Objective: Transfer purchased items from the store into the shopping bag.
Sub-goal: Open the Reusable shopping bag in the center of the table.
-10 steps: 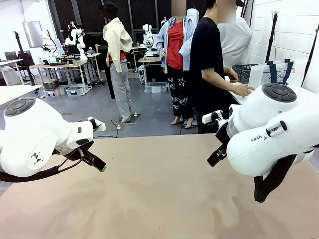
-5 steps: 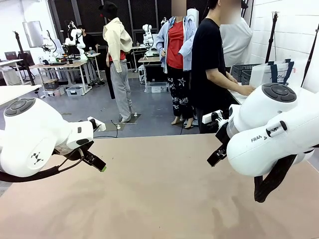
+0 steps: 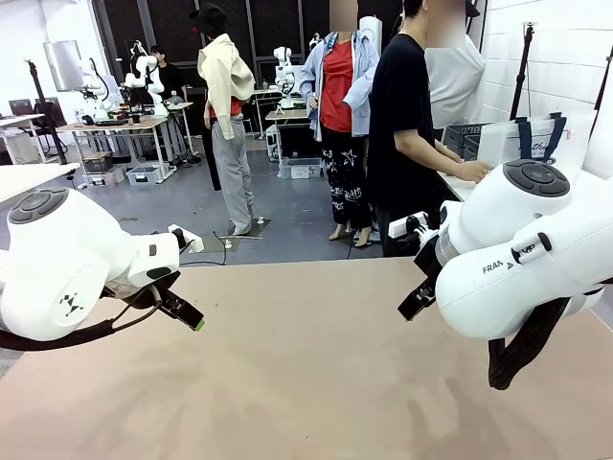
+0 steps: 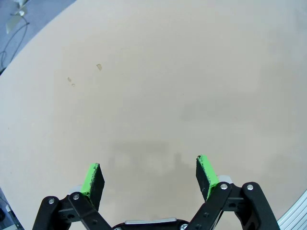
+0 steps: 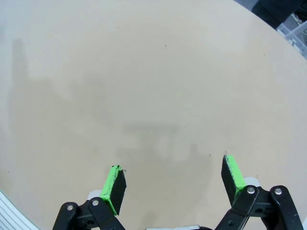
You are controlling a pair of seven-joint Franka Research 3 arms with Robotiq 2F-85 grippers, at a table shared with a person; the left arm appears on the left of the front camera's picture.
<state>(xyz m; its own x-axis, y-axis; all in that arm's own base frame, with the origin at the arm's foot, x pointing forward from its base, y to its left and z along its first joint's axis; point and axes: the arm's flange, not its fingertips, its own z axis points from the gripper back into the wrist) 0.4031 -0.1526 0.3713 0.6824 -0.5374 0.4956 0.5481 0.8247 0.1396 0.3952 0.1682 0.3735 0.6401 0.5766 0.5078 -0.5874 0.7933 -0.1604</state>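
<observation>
The table (image 3: 306, 383) is a matte, pale tan surface carrying soft grey shadows of the two arms. The left pincer (image 4: 149, 167) hangs over it released, its green pads set wide apart. In the left wrist view a few small pale flecks (image 4: 99, 67) mark the tabletop toward 10 o'clock. The right pincer (image 5: 172, 179) is likewise released above plain tan surface.

In the front view the shopping bag (image 3: 525, 142) stands at 2 o'clock, beyond the right arm and off this table, on a side surface. The basket (image 3: 465, 139) sits just beside it at its 9 o'clock; its contents cannot be made out. A person in a black shirt (image 3: 397, 115) stands there, with a hand (image 3: 471, 172) near the bag.

The room has a grey floor (image 3: 192, 206), work benches (image 3: 115, 125) at 10 o'clock, dark grid panels (image 3: 273, 24) at 12 and a white brick wall (image 3: 560, 48) at 1 o'clock.
</observation>
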